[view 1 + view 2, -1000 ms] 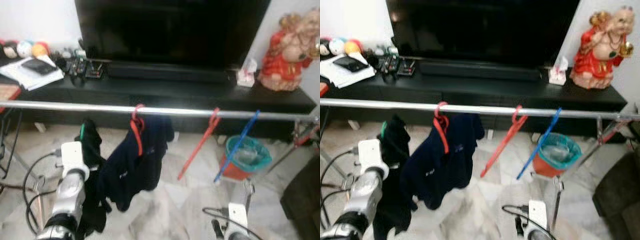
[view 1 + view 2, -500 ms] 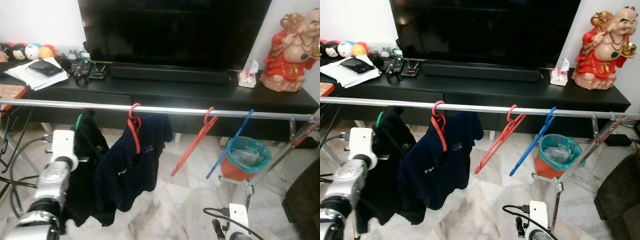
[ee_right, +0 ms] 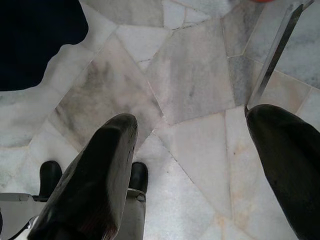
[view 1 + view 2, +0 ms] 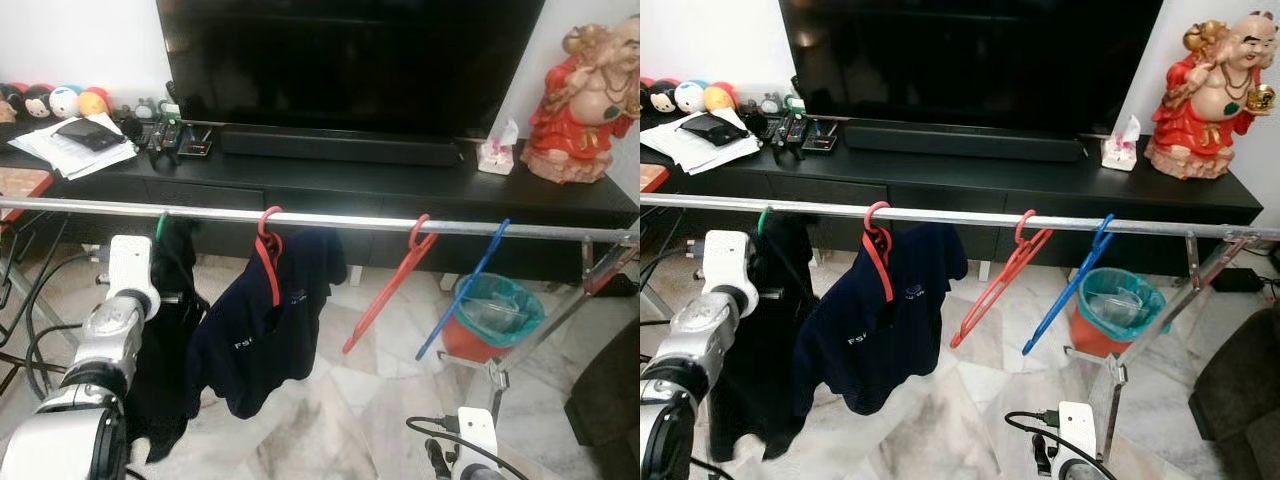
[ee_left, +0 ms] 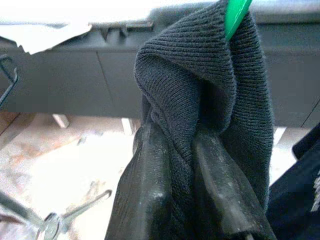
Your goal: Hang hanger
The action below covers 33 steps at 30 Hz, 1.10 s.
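A silver rail [image 4: 330,219] runs across in front of me. At its left end a green hanger [image 4: 160,225] carries a dark knit garment [image 4: 165,340], and its hook touches the rail. My left gripper [image 5: 185,165] is shut on the garment-covered hanger just below the hook, with the green plastic [image 5: 235,15] showing above the fingers [image 5: 150,185]. My left arm [image 4: 115,320] reaches up to it. Low at the right, my right gripper [image 3: 192,150] hangs open over the marble floor, holding nothing.
On the rail also hang a red hanger [image 4: 268,250] with a navy shirt [image 4: 260,330], a bare red hanger [image 4: 385,285] and a blue hanger [image 4: 462,290]. Behind are a black TV console [image 4: 400,185], a TV [image 4: 350,60], a red statue [image 4: 585,95] and a lined bin [image 4: 495,315].
My left arm has lifted the green hanger and garment, so the hook that hung below the rail now meets it. The view also steadied and shifted slightly.
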{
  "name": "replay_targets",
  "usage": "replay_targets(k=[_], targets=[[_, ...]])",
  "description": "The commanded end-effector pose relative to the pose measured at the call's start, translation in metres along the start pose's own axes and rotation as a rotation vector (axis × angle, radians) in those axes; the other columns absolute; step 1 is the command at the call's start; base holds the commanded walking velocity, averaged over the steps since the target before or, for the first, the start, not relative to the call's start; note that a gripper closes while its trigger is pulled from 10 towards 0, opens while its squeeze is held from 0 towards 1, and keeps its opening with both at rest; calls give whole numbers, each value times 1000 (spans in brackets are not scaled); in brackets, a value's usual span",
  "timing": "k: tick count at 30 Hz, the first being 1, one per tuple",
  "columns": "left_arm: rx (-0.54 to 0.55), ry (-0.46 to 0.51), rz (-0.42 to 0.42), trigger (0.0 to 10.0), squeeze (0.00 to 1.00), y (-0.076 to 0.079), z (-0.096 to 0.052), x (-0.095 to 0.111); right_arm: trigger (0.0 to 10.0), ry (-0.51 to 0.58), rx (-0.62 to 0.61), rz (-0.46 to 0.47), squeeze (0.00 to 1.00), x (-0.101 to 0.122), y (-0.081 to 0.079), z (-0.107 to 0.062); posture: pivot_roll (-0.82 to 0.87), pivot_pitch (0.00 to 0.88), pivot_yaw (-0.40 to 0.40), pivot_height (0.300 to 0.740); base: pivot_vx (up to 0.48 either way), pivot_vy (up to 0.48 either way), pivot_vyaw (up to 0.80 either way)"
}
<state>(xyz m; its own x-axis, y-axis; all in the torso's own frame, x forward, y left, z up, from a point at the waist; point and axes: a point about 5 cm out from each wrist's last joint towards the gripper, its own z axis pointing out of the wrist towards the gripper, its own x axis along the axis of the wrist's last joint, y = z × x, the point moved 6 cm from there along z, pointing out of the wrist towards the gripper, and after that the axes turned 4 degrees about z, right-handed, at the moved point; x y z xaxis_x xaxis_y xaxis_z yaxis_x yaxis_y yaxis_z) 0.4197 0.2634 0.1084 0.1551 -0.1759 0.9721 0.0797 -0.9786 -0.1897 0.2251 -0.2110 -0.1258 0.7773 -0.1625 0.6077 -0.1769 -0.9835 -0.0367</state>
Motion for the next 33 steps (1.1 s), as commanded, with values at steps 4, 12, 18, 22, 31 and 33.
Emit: replay_targets(k=[4, 12, 18, 22, 31, 33], targets=[[30, 30, -7, 10000, 0, -1, 6, 17, 10000, 9, -8, -1, 0, 4, 3, 0, 65, 0, -74, 740, 0, 0, 0], [27, -22, 8, 10000, 0, 13, 13, 19, 10000, 10, -13, 5, 0, 4, 4, 0, 52, 0, -68, 740, 0, 0, 0], [16, -33, -7, 10000, 0, 24, 16, 22, 10000, 11, -20, 6, 0, 3, 6, 0, 39, 0, -67, 740, 0, 0, 0], [18, -59, -7, 10000, 0, 30, 18, 22, 10000, 9, -26, 6, 0, 2, 9, -1, 27, 0, -68, 740, 0, 0, 0], [8, -138, 25, 10000, 0, 41, 16, 6, 10000, 4, -37, 4, 0, -2, 14, -2, 9, 0, -73, 740, 0, 0, 0], [6, -172, 38, 10000, 0, 44, 14, -3, 10000, 0, -41, 0, 0, -4, 16, -3, 7, 0, -78, 740, 0, 0, 0]])
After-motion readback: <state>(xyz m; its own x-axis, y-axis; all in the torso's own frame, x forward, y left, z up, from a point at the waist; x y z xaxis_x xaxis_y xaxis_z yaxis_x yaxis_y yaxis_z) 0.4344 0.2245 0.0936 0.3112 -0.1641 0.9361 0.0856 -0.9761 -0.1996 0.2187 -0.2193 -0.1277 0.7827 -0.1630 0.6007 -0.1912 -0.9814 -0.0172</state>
